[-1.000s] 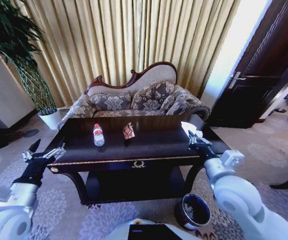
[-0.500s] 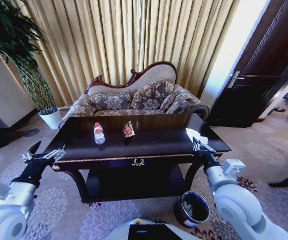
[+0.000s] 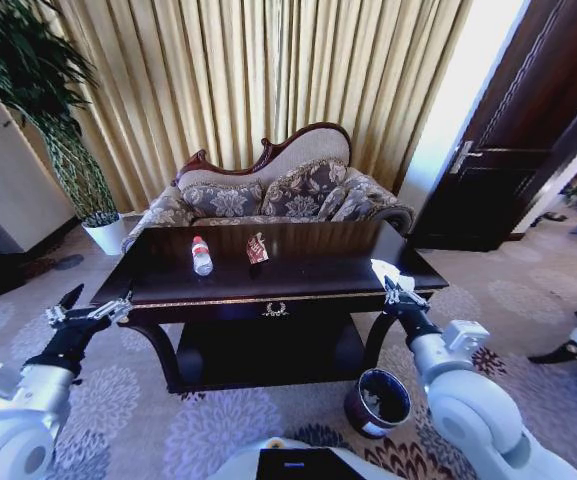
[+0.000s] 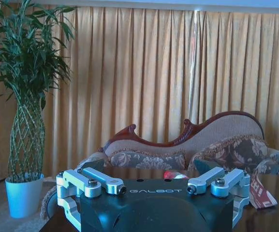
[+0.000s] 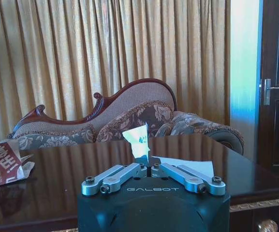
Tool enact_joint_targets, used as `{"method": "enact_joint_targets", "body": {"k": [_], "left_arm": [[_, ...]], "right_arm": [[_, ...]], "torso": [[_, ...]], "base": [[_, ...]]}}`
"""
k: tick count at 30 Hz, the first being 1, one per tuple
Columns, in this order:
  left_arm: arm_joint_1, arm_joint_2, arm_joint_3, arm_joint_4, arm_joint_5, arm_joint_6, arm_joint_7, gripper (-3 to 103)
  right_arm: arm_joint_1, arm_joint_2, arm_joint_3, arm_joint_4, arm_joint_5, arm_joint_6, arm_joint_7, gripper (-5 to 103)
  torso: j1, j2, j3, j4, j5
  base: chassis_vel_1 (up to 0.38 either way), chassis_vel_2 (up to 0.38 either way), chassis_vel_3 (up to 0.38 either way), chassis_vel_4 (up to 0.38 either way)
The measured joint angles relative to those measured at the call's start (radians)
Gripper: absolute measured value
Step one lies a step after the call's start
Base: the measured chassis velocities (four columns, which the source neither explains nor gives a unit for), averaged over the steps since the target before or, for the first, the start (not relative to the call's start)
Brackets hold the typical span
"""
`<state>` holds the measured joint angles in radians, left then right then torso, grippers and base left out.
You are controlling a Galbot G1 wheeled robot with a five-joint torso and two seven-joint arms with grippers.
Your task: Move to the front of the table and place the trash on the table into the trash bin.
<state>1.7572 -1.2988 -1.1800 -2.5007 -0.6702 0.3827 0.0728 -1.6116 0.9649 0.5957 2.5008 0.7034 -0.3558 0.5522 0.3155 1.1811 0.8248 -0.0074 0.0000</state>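
Evidently backing off the glossy near-black gold-trimmed table (image 3: pixel 308 278), left gripper (image 3: pixel 88 312) gaping at eight o'clock, right gripper (image 3: pixel 400 296) pinched closed at four o'clock, positioning unfinished.

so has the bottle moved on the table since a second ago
No. The bottle lies just as far left of the wrapper on the table; the camera shifted.

"GALBOT" is printed on the left tool (image 4: pixel 154 189) body and on the right tool (image 5: pixel 151 168) body.
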Motion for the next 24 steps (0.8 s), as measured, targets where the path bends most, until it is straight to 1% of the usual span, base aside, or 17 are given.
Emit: {"method": "enact_joint_targets", "body": {"k": [6,10,15,18,19,21,23,24], "left_arm": [[-0.003,0.001,0.001,0.0,0.003,0.011,0.013,100],[-0.007,0.0,0.006,0.0,0.007,0.012,0.018,100],[-0.009,-0.006,0.015,0.004,0.023,0.012,0.034,100],[-0.009,-0.019,0.019,0.003,0.03,0.012,0.041,100],[-0.009,-0.019,0.019,0.003,0.03,0.012,0.041,100],[-0.006,-0.021,0.012,0.002,0.03,0.012,0.042,100],[-0.006,-0.021,0.005,0.003,0.029,0.012,0.043,100],[-0.006,-0.021,0.005,0.003,0.029,0.012,0.043,100]], "right_arm": [[-0.007,0.008,-0.005,0.0,-0.013,0.001,-0.003,0],[-0.013,0.016,-0.019,-0.001,-0.033,0.002,-0.027,0],[-0.019,0.044,-0.051,-0.043,-0.03,0.001,-0.038,0],[-0.024,0.074,-0.077,-0.177,-0.033,-0.003,-0.042,0],[-0.024,0.074,-0.077,-0.177,-0.033,-0.003,-0.042,0],[-0.006,0.094,-0.096,-0.31,-0.037,-0.003,-0.05,0],[0.041,0.109,-0.114,-0.437,-0.057,0.013,-0.05,0],[0.041,0.109,-0.114,-0.437,-0.057,0.013,-0.05,0]], "torso": [[0.0,0.0,0.0,0.0,-0.0001],[0.0,0.0,0.0,0.0,-0.0001],[0.0,0.0,0.0,0.0001,-0.0001],[0.0,0.0,0.0,0.0,0.0],[0.0,0.0,0.0,0.0,0.0],[0.0,0.0,0.0,0.0,0.0002],[0.0,0.0,0.0,-0.0001,0.0002],[0.0,0.0,0.0,-0.0001,0.0002]], "base": [[0.093,-0.093,-0.092,0.094],[0.06,-0.073,-0.086,0.067],[0.0,0.0,0.0,0.0],[0.0,0.0,0.0,0.0],[0.0,0.0,0.0,0.0],[0.0,0.0,0.0,0.0],[0.0,0.0,0.0,0.0],[0.0,0.0,0.0,0.0]]}}
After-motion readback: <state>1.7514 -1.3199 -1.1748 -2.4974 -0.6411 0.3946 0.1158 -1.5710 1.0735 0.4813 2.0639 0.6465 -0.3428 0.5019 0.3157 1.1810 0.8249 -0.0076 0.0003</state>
